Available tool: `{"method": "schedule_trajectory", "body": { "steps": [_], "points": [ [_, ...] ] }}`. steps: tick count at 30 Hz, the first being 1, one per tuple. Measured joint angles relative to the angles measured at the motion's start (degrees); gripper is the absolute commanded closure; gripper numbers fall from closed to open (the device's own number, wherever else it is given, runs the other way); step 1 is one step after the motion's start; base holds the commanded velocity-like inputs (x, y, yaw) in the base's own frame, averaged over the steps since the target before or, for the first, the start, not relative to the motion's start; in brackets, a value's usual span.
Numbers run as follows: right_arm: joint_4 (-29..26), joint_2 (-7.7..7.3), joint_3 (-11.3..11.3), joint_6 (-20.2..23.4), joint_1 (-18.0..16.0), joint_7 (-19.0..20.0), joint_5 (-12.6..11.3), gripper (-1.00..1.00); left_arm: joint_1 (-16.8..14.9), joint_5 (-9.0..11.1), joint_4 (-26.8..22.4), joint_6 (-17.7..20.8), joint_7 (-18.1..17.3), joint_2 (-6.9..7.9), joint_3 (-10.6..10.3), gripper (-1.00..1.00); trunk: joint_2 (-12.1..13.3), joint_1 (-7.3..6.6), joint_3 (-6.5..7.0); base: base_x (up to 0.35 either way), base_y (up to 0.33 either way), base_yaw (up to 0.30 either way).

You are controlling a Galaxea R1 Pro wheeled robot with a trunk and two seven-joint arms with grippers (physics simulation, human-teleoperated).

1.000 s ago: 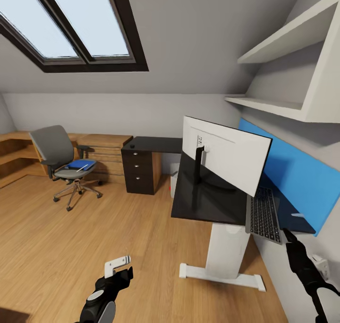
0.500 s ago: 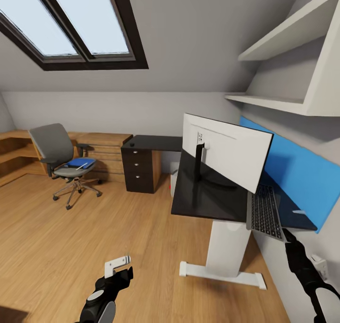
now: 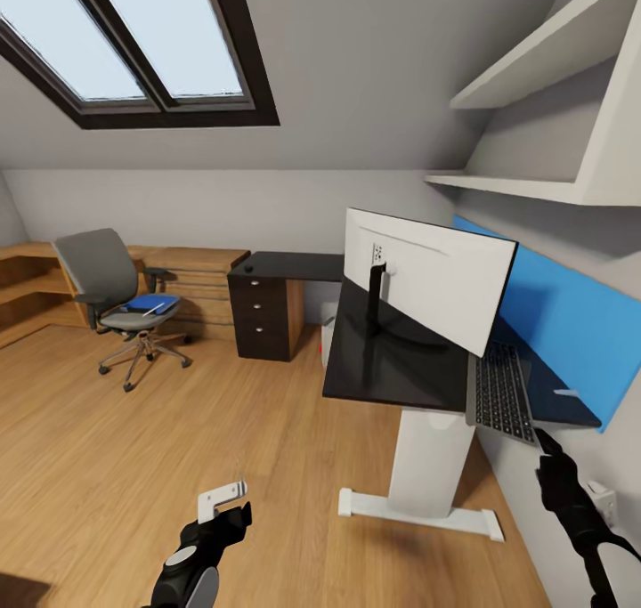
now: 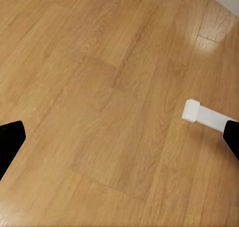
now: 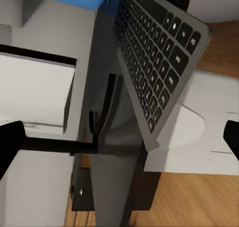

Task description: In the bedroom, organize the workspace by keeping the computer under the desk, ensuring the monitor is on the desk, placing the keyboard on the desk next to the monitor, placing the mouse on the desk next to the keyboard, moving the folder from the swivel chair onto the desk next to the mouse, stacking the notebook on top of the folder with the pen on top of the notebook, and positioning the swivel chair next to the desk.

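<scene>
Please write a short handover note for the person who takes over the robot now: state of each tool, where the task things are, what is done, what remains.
Left tool: open, empty, over the floor.
Right tool: open, empty, near the keyboard.
Done: monitor and keyboard are on the desk, side by side; the keyboard overhangs the near edge.
Left: folder with the pen still lies on the swivel chair, far from this desk end. Mouse and notebook not identified; computer hard to tell.

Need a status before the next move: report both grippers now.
Left gripper: open, fingers wide apart over the wooden floor, holding nothing.
Right gripper: open, fingers spread, holding nothing, near the keyboard.
</scene>
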Motion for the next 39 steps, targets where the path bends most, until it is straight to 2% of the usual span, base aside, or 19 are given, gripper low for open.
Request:
{"method": "schedule_trajectory", "body": {
  "steps": [3, 9, 17, 39],
  "points": [
    [0.13, -0.03, 0.02, 0.01, 0.00, -0.09, -1.18, -1.00, 0.00, 0.00, 0.00, 0.00, 0.00, -0.07, 0.03, -1.00, -1.20, 0.66, -0.54, 0.000, 0.000, 0.000],
    [0.33, -0.13, 0.01, 0.08, 0.00, -0.24, -6.16, -1.00, 0.00, 0.07, 0.00, 0.00, 0.00, -0.21, 0.07, -1.00, -3.61, 1.98, -1.62, 0.000, 0.000, 0.000],
    [0.36, -0.22, -0.11, 0.02, 0.00, -0.26, -7.95, -1.00, 0.00, 0.03, 0.00, 0.00, 0.00, -0.20, 0.07, -1.00, -6.82, 3.74, -3.05, 0.000, 0.000, 0.000],
    [0.42, -0.38, -0.05, 0.01, 0.00, -0.27, -8.04, -1.00, 0.00, -0.01, 0.00, 0.00, 0.00, -0.20, 0.07, -1.00, -15.65, 8.57, -7.00, 0.000, 0.000, 0.000]
  ]
}}
